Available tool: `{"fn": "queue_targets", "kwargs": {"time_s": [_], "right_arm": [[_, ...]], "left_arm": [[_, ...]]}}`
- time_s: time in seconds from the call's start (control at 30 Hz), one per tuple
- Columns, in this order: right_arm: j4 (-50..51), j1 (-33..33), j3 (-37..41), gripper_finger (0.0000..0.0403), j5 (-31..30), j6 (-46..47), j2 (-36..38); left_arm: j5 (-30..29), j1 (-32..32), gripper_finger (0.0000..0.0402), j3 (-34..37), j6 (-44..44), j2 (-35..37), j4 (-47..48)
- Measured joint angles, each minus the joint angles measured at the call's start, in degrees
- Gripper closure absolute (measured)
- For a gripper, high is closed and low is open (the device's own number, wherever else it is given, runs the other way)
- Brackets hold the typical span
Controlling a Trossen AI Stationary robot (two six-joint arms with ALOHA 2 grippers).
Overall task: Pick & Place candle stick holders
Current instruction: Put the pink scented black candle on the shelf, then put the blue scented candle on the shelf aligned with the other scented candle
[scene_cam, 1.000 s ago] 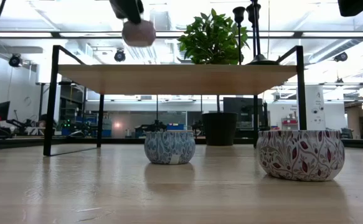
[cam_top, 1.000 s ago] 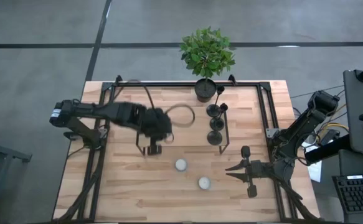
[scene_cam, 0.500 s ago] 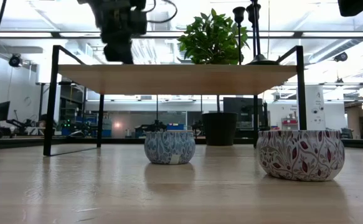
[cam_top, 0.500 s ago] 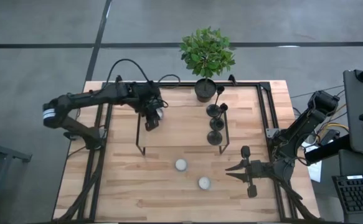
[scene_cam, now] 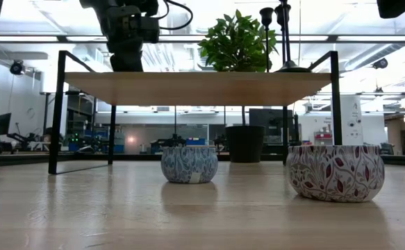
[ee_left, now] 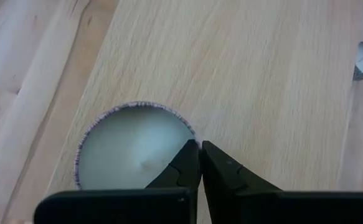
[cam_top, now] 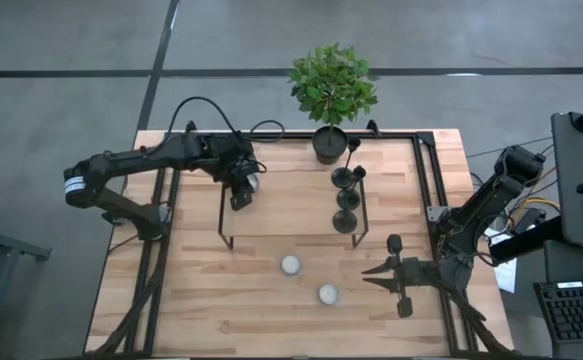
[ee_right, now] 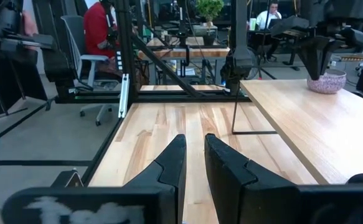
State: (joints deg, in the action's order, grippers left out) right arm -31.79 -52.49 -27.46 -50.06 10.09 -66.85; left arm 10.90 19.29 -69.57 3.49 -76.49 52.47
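Three black candle stick holders [cam_top: 347,199] stand by their disc bases in a row on the right part of a raised wooden shelf [cam_top: 291,205]; their stems show in the low view [scene_cam: 267,31]. My left gripper [cam_top: 241,193] is over the shelf's left part, shut on a round candle tin [ee_left: 131,146] with white wax that sits on the shelf. The tin also shows in the right wrist view [ee_right: 327,81]. My right gripper [cam_top: 373,276] is open and empty, high above the table's right side. My left gripper pinches the candle tin's rim [ee_left: 192,132], one finger over the wax and one outside the wall. The fingers come from above, pointing down. The tin sits flat on the shelf, upright.
A potted plant [cam_top: 331,142] stands at the shelf's far edge. Two more candles in patterned tins [cam_top: 290,265] [cam_top: 327,294] sit on the table in front of the shelf. The shelf's black legs [scene_cam: 58,111] stand on the table. People sit in the room behind [ee_right: 97,34].
My left gripper has carried the candle tin from above the shelf's near left part toward the far edge and down. The tin, held high a second ago, now sits on the shelf. In the last half second the gripper has hardly moved.
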Motion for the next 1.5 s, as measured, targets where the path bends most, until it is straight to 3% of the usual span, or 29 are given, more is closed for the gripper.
{"fn": "queue_targets", "kwargs": {"time_s": [0.5,0.7,1.0,1.27,1.5], "right_arm": [[0.00,0.02,0.00,0.0351,-0.01,0.00,0.00],[0.01,0.02,0.00,0.0351,-0.01,0.00,0.00],[0.26,0.02,0.07,0.0351,-0.02,0.00,0.00],[0.26,0.00,0.07,0.0351,-0.02,0.21,0.00],[0.24,0.00,0.08,0.0351,-0.35,0.29,0.00]], "left_arm": [[-2.12,-0.12,0.0309,-1.59,2.70,0.76,-0.54],[-1.57,-2.02,0.0299,-4.24,2.78,2.73,-1.30],[-3.57,-17.84,0.0300,-4.15,5.27,3.72,-8.88],[-9.61,-34.85,0.0300,-0.70,5.70,3.42,-22.87],[-12.95,-43.71,0.0300,5.31,5.83,1.37,-36.12]]}}
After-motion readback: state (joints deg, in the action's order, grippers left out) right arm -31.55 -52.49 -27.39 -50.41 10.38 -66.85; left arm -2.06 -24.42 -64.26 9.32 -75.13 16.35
